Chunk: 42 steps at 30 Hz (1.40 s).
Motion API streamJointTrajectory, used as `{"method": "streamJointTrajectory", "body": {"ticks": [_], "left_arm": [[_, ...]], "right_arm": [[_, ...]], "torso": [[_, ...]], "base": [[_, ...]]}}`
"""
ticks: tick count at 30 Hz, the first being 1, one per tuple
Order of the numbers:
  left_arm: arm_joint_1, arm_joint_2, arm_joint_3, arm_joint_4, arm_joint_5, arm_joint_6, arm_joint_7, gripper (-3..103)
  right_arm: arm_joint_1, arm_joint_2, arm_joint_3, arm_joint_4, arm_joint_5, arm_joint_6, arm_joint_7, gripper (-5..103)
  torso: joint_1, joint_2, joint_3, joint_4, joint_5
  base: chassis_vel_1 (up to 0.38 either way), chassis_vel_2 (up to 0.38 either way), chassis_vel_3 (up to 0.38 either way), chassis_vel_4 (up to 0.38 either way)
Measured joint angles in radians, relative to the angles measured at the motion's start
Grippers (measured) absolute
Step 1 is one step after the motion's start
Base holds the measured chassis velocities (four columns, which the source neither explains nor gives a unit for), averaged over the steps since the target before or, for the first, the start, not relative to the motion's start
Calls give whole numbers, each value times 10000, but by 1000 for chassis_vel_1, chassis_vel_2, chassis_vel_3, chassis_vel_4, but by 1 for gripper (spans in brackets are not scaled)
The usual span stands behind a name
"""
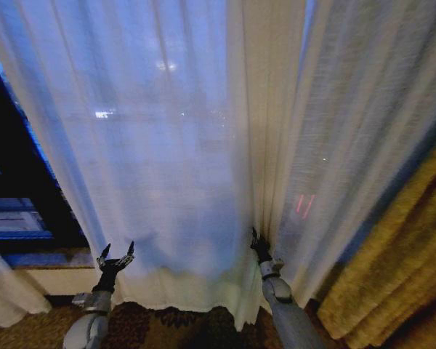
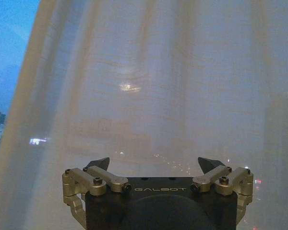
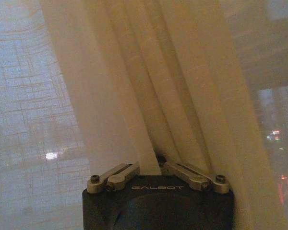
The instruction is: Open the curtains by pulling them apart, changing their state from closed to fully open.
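Your right gripper jaws are pinching the gathered middle folds of the tall, thin cream-white curtains. Your left gripper jaws are gaping wide just before the cloth, holding nothing.

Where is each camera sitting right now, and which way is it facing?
Head view: up on the robot's head, looking forward and down at the sheer white pleated fabric curtains; both arms show.
Left wrist view: behind the open left end effector, facing curtain fabric.
Right wrist view: behind the right end effector, shut on bunched folds.
All views share the curtains.
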Motion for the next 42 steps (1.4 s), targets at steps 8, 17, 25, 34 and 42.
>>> {"method": "streamJointTrajectory", "body": {"ticks": [8,17,25,34,42], "left_arm": [[0,0,0,0,1,0,0,100],[0,0,0,0,1,0,0,100],[0,0,0,0,0,0,0,100],[0,-2,3,-1,0,0,2,100],[0,0,1,0,0,0,0,100]], "right_arm": [[2,-13,-6,13,-3,-1,-1,0],[-39,-20,25,57,-3,0,-1,0],[-48,-3,-3,61,116,140,7,0],[1,57,-35,23,28,268,59,0],[-16,59,-41,-7,11,284,47,0]], "torso": [[-1,1,-1,0,2],[0,0,1,0,0],[-1,0,0,-1,3],[0,0,0,-3,4],[0,0,0,2,-9]], "base": [[-360,-363,355,369],[-350,-355,343,357],[-361,-352,358,350],[-279,-296,268,273],[-43,-50,44,29]]}}
